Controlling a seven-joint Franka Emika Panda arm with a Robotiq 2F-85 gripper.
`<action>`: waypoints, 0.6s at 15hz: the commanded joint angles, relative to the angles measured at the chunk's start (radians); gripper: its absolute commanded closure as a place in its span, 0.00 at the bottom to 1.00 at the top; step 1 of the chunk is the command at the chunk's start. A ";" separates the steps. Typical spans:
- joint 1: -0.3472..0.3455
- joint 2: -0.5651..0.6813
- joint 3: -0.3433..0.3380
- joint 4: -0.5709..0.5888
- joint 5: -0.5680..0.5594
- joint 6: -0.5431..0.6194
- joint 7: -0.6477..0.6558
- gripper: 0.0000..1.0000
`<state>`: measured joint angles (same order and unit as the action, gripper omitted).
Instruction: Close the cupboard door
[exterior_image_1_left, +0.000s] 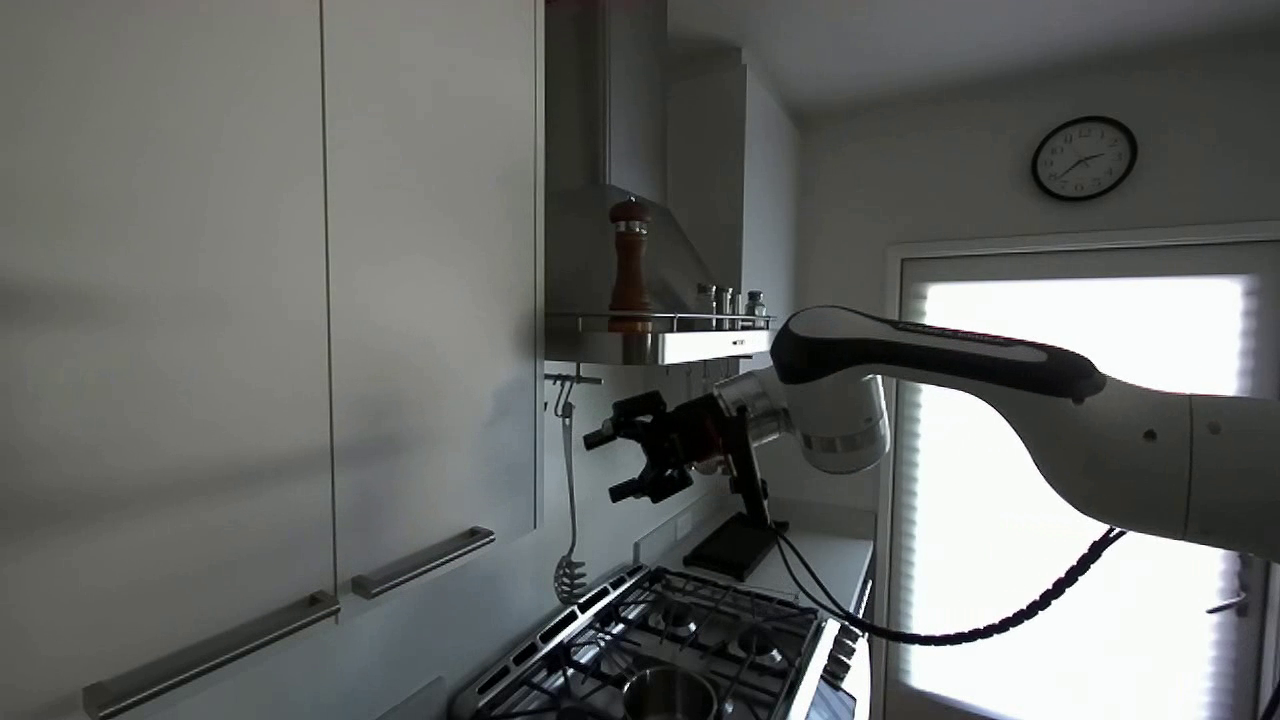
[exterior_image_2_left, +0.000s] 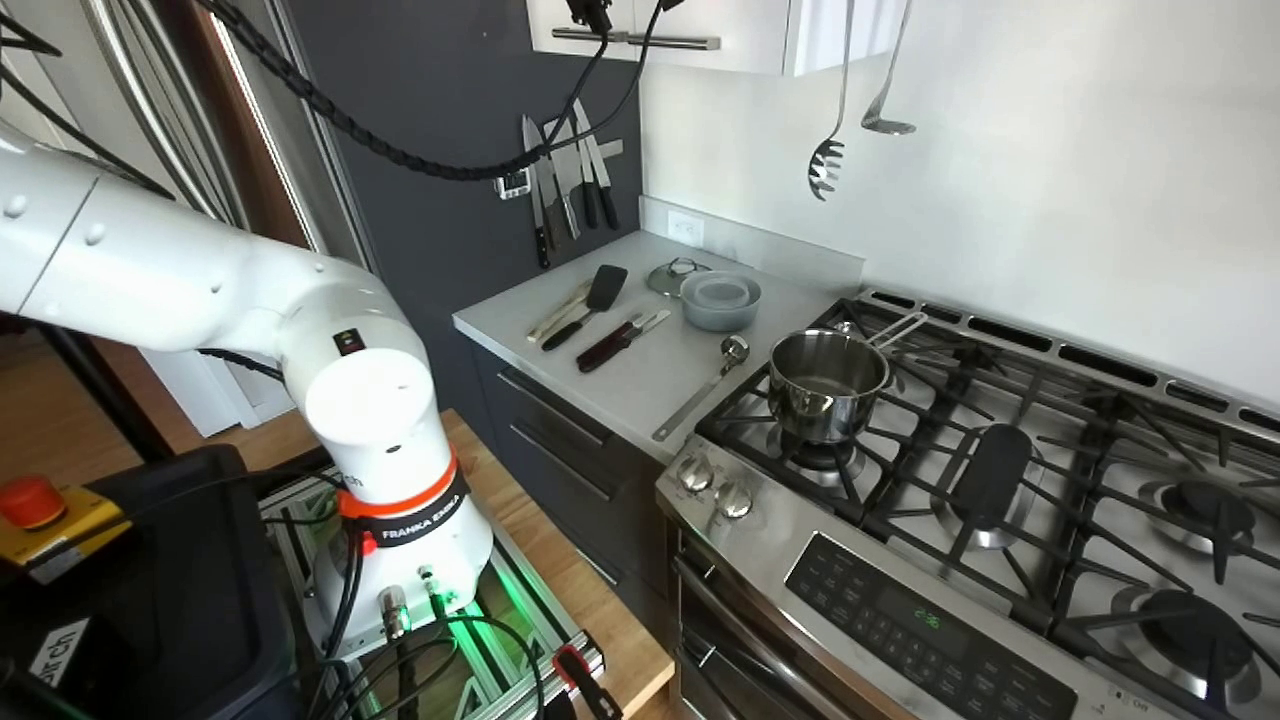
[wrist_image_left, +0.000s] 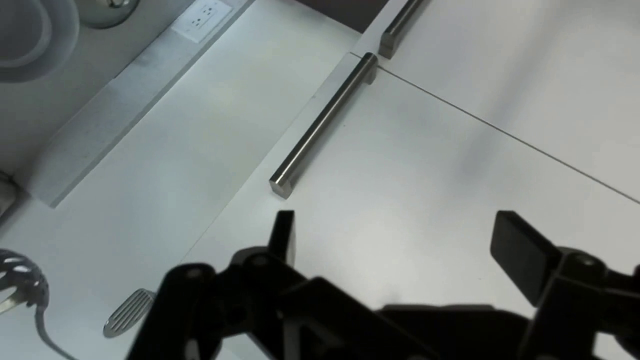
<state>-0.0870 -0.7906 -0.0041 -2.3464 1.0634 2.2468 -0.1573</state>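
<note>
Cupboard door looks flush; your gripper stands off it, jaws apart. Handle at gripper's eleven o'clock, wrist view. If pressing further, push square, gently.

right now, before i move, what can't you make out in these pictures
Cupboard door: top cut off by the upper edge in both exterior views.
What lies behind it and the neighbouring door: hidden by both in every view.
Part of the cupboard door's face in the wrist view: blocked by the pincer.
Small jars: contents too small to tell in an exterior view.
</note>
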 joint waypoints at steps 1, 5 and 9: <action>-0.010 -0.122 -0.054 -0.056 -0.144 -0.072 -0.041 0.00; -0.012 -0.214 -0.111 -0.065 -0.311 -0.166 -0.061 0.00; 0.018 -0.287 -0.158 -0.066 -0.405 -0.234 -0.108 0.00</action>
<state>-0.0974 -1.0088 -0.1261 -2.3857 0.7244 2.0536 -0.2321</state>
